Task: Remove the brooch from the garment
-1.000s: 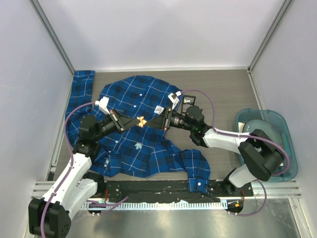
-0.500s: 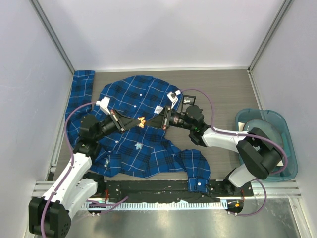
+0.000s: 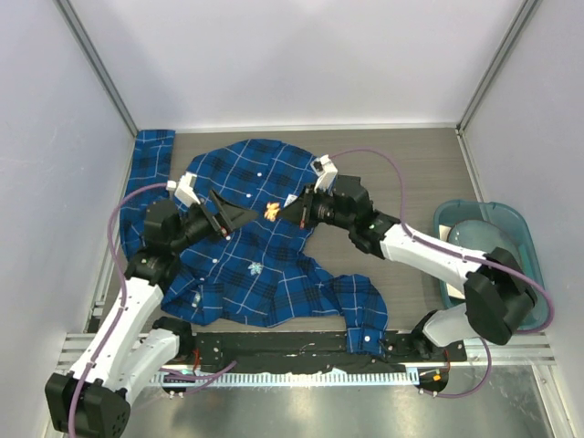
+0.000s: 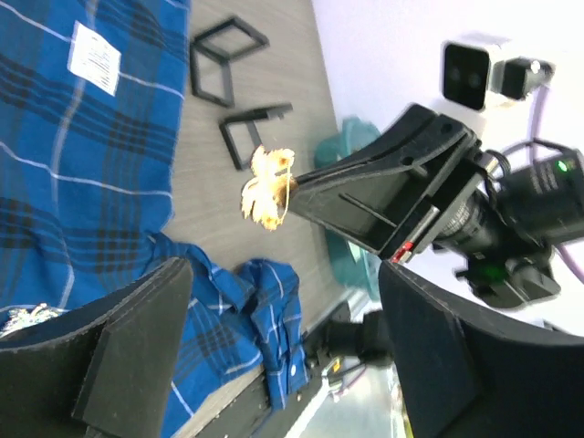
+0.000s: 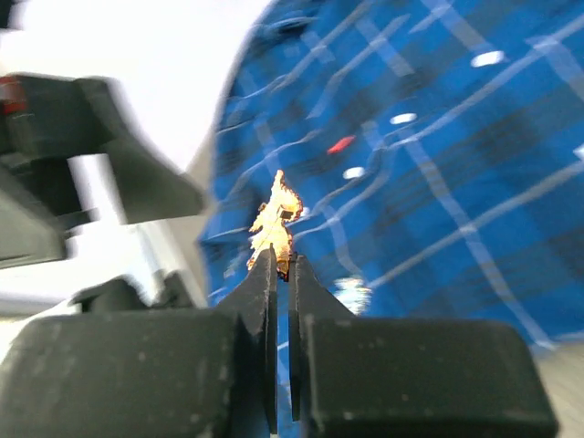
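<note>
The right fingers [image 5: 262,301] were pinched shut on the brooch [image 5: 275,226]. Only a thin crack showed between them. The brooch was small and orange-gold, a bit like a leaf. It stuck straight out past the fingertips, so its long way ran in line with the fingers.

From above, the brooch [image 3: 271,211] was over the middle of the garment [image 3: 239,274], the blue plaid shirt spread on the table [image 3: 411,173]. In the left wrist view the brooch [image 4: 266,190] looked lifted up off the garment, with bare table behind it. I think it was free of the cloth, but the pin side was hidden, so I could not be sure.

The left fingers [image 4: 137,356] were spread wide and held nothing. They pointed at the brooch from the other side, near it but not touching. The right arm was the one that had it.

A blue-green bin [image 3: 540,274] sat off the garment, on the right arm's side. It may be the place to carry the brooch.

The right wrist view was blurry, but the garment behind the brooch was still plain to see.
</note>
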Action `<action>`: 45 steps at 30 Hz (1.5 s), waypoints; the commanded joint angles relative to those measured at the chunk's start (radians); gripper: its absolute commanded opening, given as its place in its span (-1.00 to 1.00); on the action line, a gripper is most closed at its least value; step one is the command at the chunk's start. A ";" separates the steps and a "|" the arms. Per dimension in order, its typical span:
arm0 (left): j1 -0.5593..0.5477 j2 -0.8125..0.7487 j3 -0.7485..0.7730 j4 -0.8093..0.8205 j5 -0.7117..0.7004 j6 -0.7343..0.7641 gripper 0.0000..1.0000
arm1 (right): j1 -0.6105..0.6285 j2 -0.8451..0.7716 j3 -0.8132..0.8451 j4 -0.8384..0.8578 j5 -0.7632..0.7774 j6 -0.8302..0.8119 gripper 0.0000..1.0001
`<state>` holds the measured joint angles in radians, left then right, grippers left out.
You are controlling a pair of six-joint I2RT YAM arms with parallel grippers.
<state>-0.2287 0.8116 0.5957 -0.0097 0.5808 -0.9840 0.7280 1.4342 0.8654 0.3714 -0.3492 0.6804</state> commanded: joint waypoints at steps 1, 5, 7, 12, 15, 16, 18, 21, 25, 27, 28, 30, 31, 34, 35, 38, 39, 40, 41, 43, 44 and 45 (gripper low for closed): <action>0.002 -0.002 0.201 -0.367 -0.205 0.185 0.77 | -0.009 -0.055 0.202 -0.562 0.442 -0.365 -0.99; 0.000 0.069 0.246 -0.457 -0.210 0.239 0.77 | -0.013 0.024 0.364 -0.834 0.741 -0.510 -0.98; 0.002 0.070 0.233 -0.429 -0.185 0.228 0.76 | -0.021 0.090 0.417 -0.885 0.863 -0.547 -0.99; 0.000 0.058 0.168 -0.345 -0.138 0.171 0.73 | -0.030 0.274 0.595 -0.989 0.954 -0.610 -0.99; -0.008 0.049 0.154 -0.335 -0.121 0.165 0.73 | -0.033 0.363 0.687 -1.052 1.026 -0.625 -0.99; -0.012 0.044 0.153 -0.335 -0.119 0.165 0.73 | -0.036 0.411 0.707 -1.066 1.049 -0.628 -0.98; -0.017 0.037 0.153 -0.335 -0.116 0.171 0.73 | -0.038 0.451 0.748 -1.088 1.066 -0.636 -0.98; -0.020 0.032 0.153 -0.342 -0.116 0.174 0.72 | -0.042 0.503 0.787 -1.103 1.089 -0.633 -0.99; -0.023 0.031 0.147 -0.335 -0.113 0.176 0.72 | -0.058 0.571 0.823 -1.109 1.099 -0.640 -0.98; -0.024 0.031 0.144 -0.334 -0.111 0.176 0.73 | -0.067 0.591 0.839 -1.120 1.104 -0.639 -0.98; -0.023 0.029 0.145 -0.332 -0.110 0.176 0.72 | -0.068 0.595 0.846 -1.123 1.104 -0.639 -0.98; -0.024 0.031 0.141 -0.334 -0.111 0.176 0.72 | -0.079 0.606 0.848 -1.123 1.099 -0.640 -0.99; -0.024 0.029 0.139 -0.332 -0.110 0.174 0.73 | -0.087 0.608 0.847 -1.121 1.096 -0.640 -0.99; -0.024 0.038 0.138 -0.325 -0.111 0.171 0.72 | -0.107 0.617 0.845 -1.121 1.076 -0.640 -0.98; -0.024 0.038 0.139 -0.323 -0.110 0.171 0.73 | -0.111 0.620 0.845 -1.123 1.075 -0.640 -0.98; -0.023 0.049 0.142 -0.319 -0.107 0.171 0.72 | -0.124 0.626 0.843 -1.118 1.069 -0.648 -0.98; -0.024 0.050 0.145 -0.316 -0.107 0.171 0.72 | -0.127 0.629 0.845 -1.118 1.058 -0.648 -0.98; -0.024 0.052 0.145 -0.315 -0.107 0.171 0.73 | -0.133 0.632 0.843 -1.118 1.053 -0.651 -0.98; -0.023 0.052 0.144 -0.315 -0.105 0.171 0.72 | -0.136 0.635 0.845 -1.118 1.050 -0.653 -0.98; -0.024 0.054 0.142 -0.312 -0.105 0.169 0.73 | -0.144 0.646 0.843 -1.118 1.047 -0.657 -0.98; -0.024 0.057 0.141 -0.312 -0.105 0.168 0.73 | -0.145 0.649 0.843 -1.118 1.046 -0.659 -0.99; -0.023 0.057 0.139 -0.311 -0.105 0.169 0.72 | -0.147 0.655 0.843 -1.118 1.041 -0.657 -0.98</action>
<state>-0.2485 0.8658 0.7341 -0.3649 0.4503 -0.8108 0.5861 2.0808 1.6703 -0.7422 0.7002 0.0395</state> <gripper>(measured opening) 0.864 0.041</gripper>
